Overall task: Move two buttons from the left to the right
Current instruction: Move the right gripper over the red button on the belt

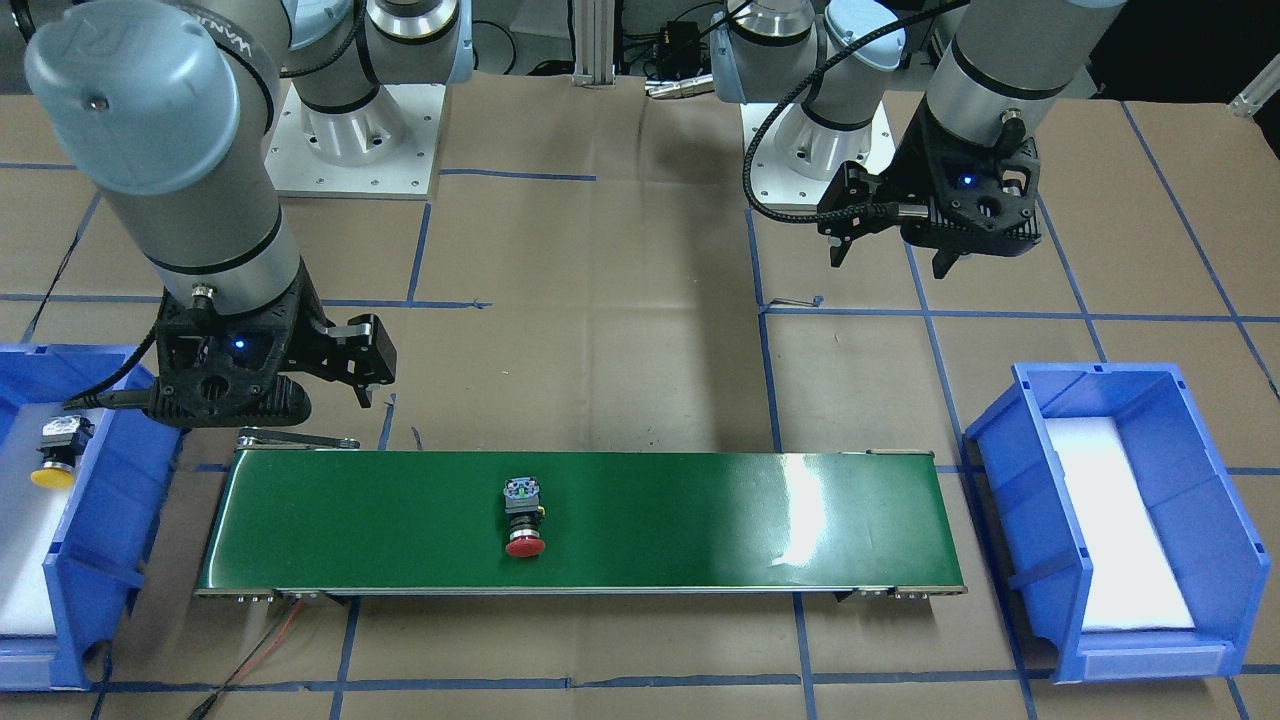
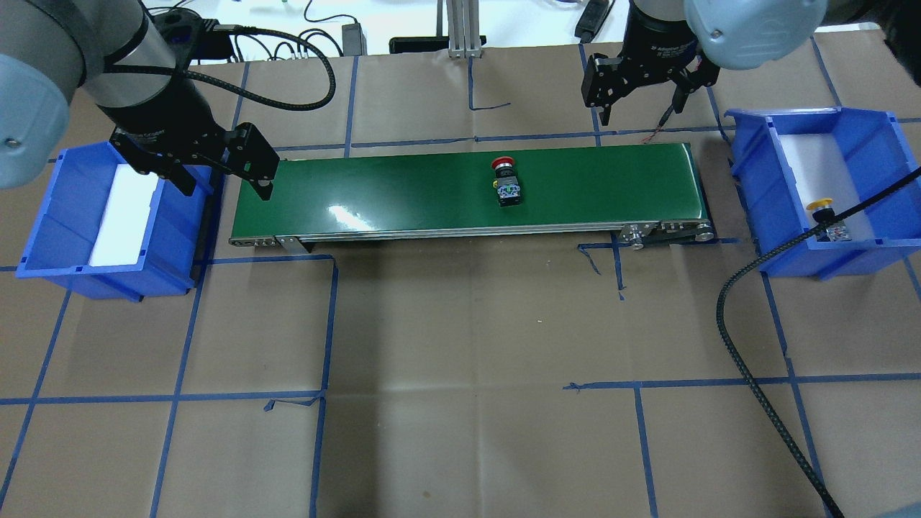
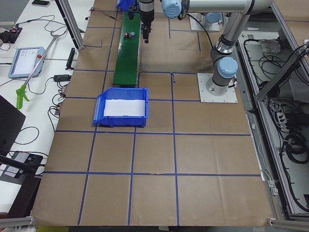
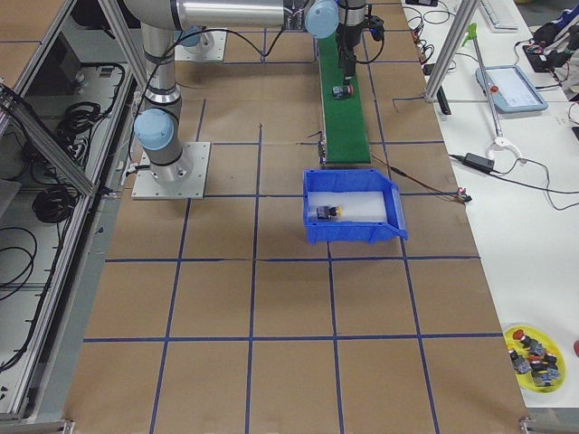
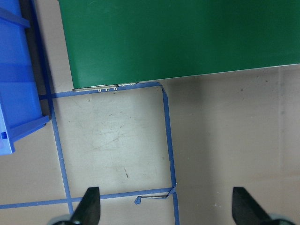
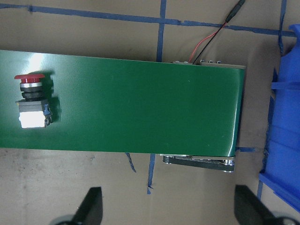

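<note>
The red button (image 1: pixel 523 515) lies on its side on the green conveyor belt (image 1: pixel 700 520), a little right of its middle in the overhead view (image 2: pixel 506 181). It shows at the left of the right wrist view (image 6: pixel 32 101). The yellow button (image 2: pixel 827 219) lies in the blue bin (image 2: pixel 748 180) on my right. My left gripper (image 2: pixel 223 183) is open and empty over the table on my side of the belt's left end. My right gripper (image 2: pixel 639 108) is open and empty above the near side of the belt's right end. Both wrist views show the fingertips (image 5: pixel 91 206) wide apart.
A second blue bin (image 2: pixel 65 216) with a white liner stands at my left, with nothing in it. A black cable (image 2: pixel 755 360) hangs above the table at the right. Red and black wires (image 6: pixel 211 37) leave the belt's right end. A yellow dish of spare parts (image 4: pixel 534 348) sits on a side table.
</note>
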Motion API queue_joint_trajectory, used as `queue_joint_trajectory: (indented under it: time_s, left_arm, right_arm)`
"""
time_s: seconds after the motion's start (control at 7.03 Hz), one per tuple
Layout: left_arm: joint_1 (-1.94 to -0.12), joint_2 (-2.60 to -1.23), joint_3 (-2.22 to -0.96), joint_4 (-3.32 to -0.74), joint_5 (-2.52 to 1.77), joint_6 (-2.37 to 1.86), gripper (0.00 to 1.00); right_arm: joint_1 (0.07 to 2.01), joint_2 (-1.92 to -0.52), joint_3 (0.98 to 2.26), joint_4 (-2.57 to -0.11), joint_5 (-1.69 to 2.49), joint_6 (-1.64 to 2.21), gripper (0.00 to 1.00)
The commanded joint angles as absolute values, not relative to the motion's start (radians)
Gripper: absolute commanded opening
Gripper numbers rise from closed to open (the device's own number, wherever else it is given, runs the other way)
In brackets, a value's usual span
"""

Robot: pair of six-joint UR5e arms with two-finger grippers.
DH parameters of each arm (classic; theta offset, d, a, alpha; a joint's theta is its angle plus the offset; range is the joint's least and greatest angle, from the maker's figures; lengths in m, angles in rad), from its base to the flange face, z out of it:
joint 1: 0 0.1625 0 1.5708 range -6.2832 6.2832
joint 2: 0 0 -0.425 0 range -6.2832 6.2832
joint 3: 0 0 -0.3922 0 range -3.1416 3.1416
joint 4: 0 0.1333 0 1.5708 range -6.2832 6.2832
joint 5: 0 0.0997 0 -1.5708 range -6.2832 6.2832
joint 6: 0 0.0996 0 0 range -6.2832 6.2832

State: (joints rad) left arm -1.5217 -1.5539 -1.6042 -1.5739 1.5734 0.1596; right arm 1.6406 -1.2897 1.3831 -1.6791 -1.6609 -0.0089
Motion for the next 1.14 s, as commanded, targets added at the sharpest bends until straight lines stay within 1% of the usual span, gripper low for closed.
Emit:
queue_joint_trajectory:
  time_s: [0.0,0.43,1.0]
  left_arm:
    - [-1.522,-1.554,-1.603,-1.574,1.577,0.156,1.00]
    - [-1.523,-1.554,-1.595,-1.585,1.580,0.143,1.00]
    - [-1.522,-1.552,-1.592,-1.588,1.580,0.051,1.00]
  right_arm:
    - [1.641,-1.228,1.384,-1.686,-1.657,0.035,0.99]
    - [1.643,-1.154,1.381,-1.750,-1.585,0.040,0.99]
    - [1.643,-1.118,1.381,-1.761,-1.548,0.041,0.99]
